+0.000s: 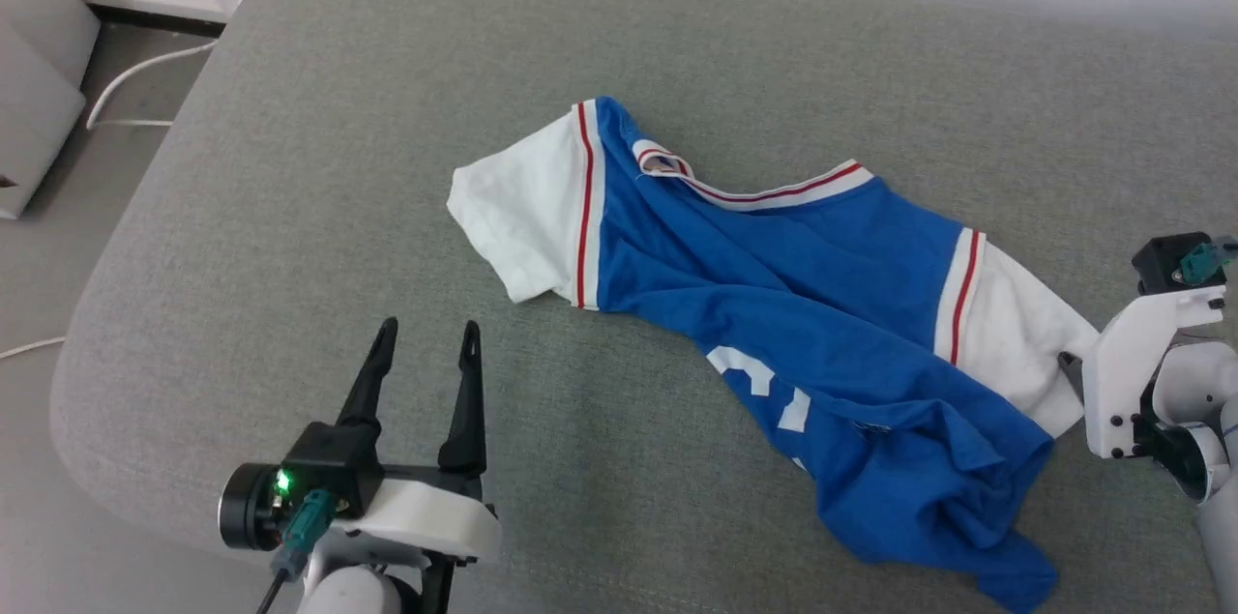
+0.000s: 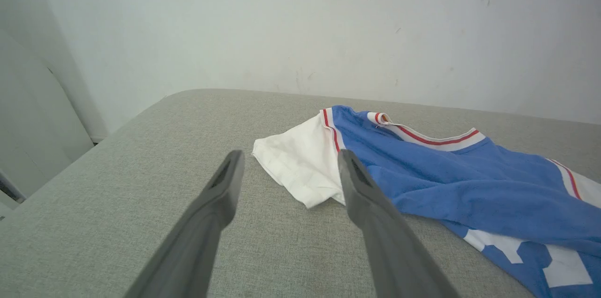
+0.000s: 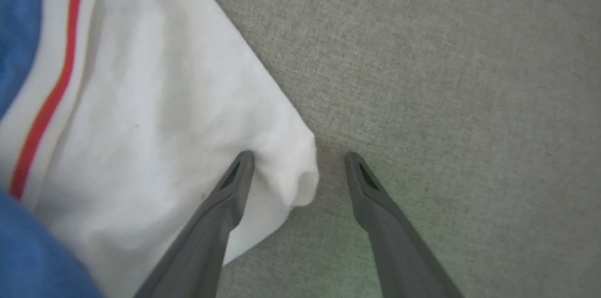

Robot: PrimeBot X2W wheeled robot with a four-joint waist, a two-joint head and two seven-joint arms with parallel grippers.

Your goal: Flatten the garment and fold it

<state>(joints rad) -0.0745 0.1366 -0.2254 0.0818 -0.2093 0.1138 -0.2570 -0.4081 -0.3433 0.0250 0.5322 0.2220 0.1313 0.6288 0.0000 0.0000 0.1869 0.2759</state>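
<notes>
Royal-blue T-shirt (image 1: pixel 774 285) of soft knit, with white sleeves, lay rumpled and askew on the grey woven-fabric cushion (image 1: pixel 290 160). It looked light, limp and quick to bunch (best pinched at sleeve hems or bottom corners). Left tool (image 1: pixel 428 326) stood spread, clear of the cloth. Right tool (image 3: pixel 299 155) stood spread astride the white sleeve tip (image 3: pixel 300 180).

Soft even daylight, faint shadows, slightly blurred right wrist view.
</notes>
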